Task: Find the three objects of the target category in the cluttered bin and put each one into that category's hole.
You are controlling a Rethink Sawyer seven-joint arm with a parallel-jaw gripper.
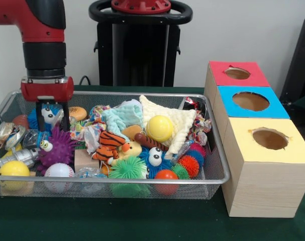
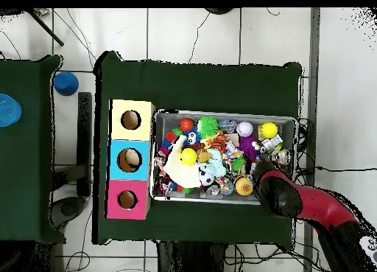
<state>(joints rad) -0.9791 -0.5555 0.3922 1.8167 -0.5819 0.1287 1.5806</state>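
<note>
Two black fingers of the claw [image 1: 52,116] stand wide apart in front of a blue ball with eyes [image 1: 47,114], not clearly gripping it. Just below, the purple spiky ball [image 1: 57,148] and foil wrappers [image 1: 9,135] crowd close, so a wrong object may be lifted too. Farther right, beyond the wire bin [image 1: 212,173], the three holes in the boxes [image 1: 250,101] wait; a loose ball could fall on the way.

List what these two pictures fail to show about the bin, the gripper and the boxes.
- Gripper: in the overhead view the arm covers it.
- Bin bottom: both views, the piled toys bury it.
- Yellow box, blue box, red box: both views, the insides show only partly through the holes.
</note>
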